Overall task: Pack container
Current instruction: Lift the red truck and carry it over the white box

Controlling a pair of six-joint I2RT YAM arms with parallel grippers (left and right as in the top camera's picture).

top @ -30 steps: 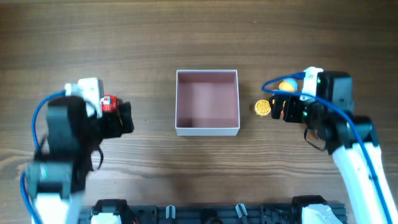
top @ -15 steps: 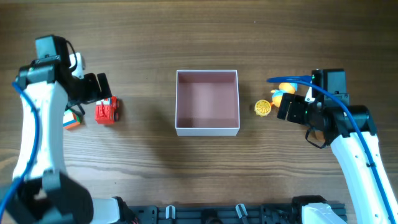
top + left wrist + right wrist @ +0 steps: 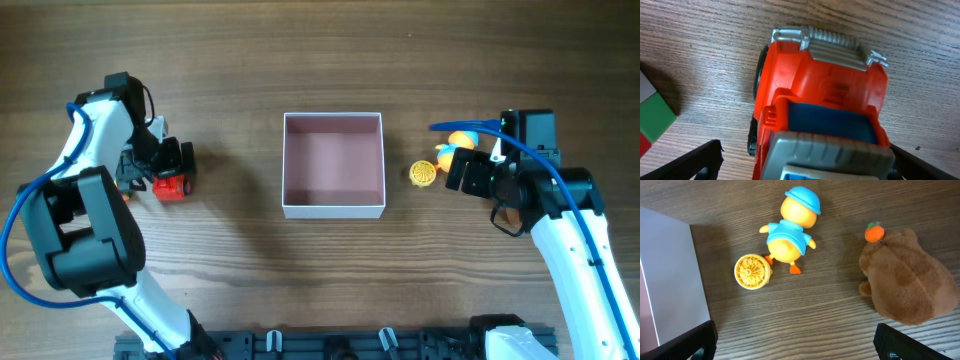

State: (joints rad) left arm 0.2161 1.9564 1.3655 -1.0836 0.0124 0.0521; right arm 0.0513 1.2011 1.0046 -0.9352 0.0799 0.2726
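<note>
On the wood table (image 3: 320, 60), the container (image 3: 333, 211) sits empty; my left gripper (image 3: 805, 162) straddles the red truck (image 3: 820, 95), jaws spread. Next, I reckon: close and lift it.

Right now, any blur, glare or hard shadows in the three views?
Overhead: even light, no glare, container sharp. Left wrist: red truck crowds the frame, cropped at the bottom. Right wrist: duck and brown plush crisp, soft shadows only.
</note>
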